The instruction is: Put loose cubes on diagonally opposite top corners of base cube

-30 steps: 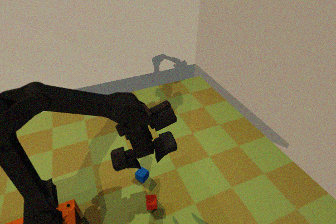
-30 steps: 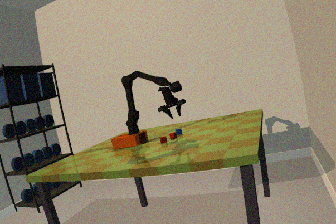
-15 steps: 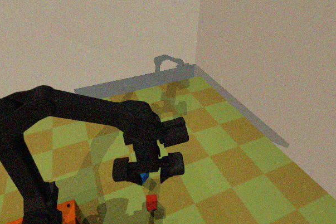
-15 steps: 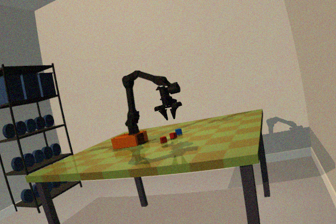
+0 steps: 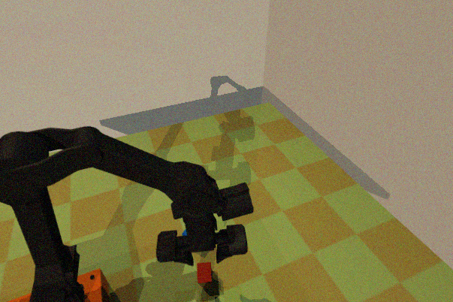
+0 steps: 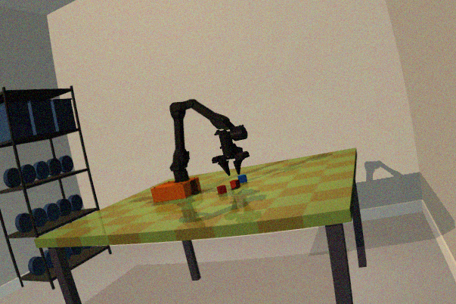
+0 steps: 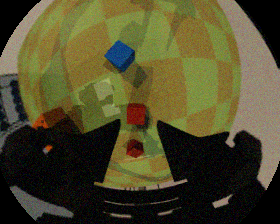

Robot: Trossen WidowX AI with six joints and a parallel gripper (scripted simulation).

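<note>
Your black arm (image 6: 181, 136) rises from an orange base block (image 6: 170, 192) near the left side of a bench (image 6: 310, 212) checkered in green and ochre. The arm bends over and points its end effector (image 6: 231, 168) down toward the bench top, hanging above the cubes without touching any of them.

The end effector's 2 fingers are spread partway and there is nothing between them. In the wrist view you look down between 2 dark fingers at the bench below.

3 small cubes sit on the bench, in a loose line running away from the arm's base. In the exterior view, a red cube (image 6: 221, 189) is nearest the base, a second red cube (image 6: 234, 184) sits just beside it, and a blue cube (image 6: 243, 178) lies just beyond that one, close to it. I cannot tell whether any 2 of them touch. The end effector hangs roughly over the second red cube and the blue cube.

From the top view, the end effector hides most of the blue cube, leaving only a sliver (image 5: 184, 233), while 1 red cube (image 5: 204, 272) shows just below the fingers.

A dark metal shelf rack (image 6: 76, 125) holding blue bins and cylinders stands to the left of the bench.
</note>
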